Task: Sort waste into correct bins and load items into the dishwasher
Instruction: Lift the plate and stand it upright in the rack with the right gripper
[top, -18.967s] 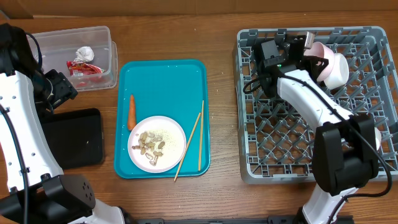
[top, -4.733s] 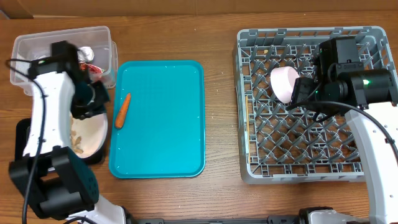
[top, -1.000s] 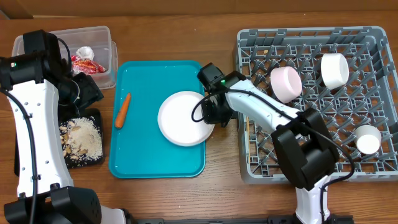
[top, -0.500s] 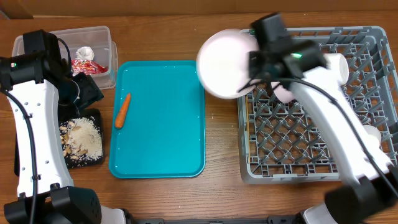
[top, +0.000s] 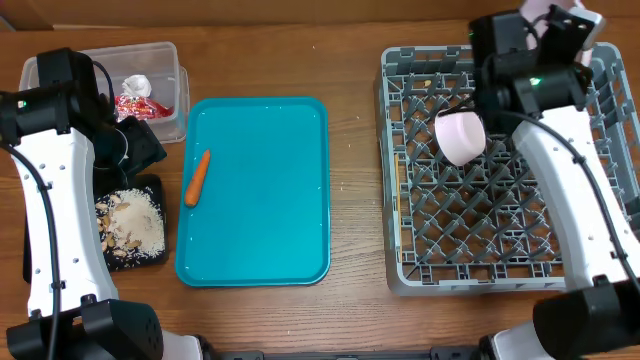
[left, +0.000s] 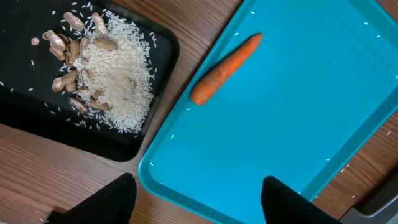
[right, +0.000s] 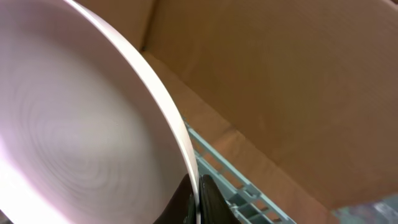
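Most of the job looks done from here. The clear rectangular plastic tub (top: 60, 75) already has the red crinkled snack wrapper (top: 135, 104) and the crumpled white paper ball (top: 136, 86) in it. The flat black rectangular tray (left: 25, 115) carries the tan peanut shells (left: 68, 59) and a heap of white crumbs (left: 118, 78).

The left tool (left: 199, 202) hangs released, its fingers spread with nothing between them. The black tray lies ahead of it and off to one side. The small orange carrot (left: 225, 68) lies straight ahead of it on the large teal serving tray (top: 260, 230), not yet binned. It seems to be the only waste left out.

On the other side, the right tool (right: 196, 200) is clenched on the rim of a white round plate (right: 81, 124). It holds the plate up on edge at the far side of the large square grey plastic dish rack (top: 392, 200). A corner of the rack's grid shows just below and beyond the tool, so I judge the plate is over the rack but not yet down among the pegs. The wrist view is blurred, though, and I cannot be sure.

A white round bowl (top: 460, 137) already sits tipped among the pegs, below the right tool and toward the rack's middle. The arm covers much of the rack, so I cannot pick out a small cup or the chopsticks. The wooden counter (top: 355, 200) between the tray and the rack carries nothing that needs sorting.

What I reckon is left is to seat this plate and to bin the carrot.
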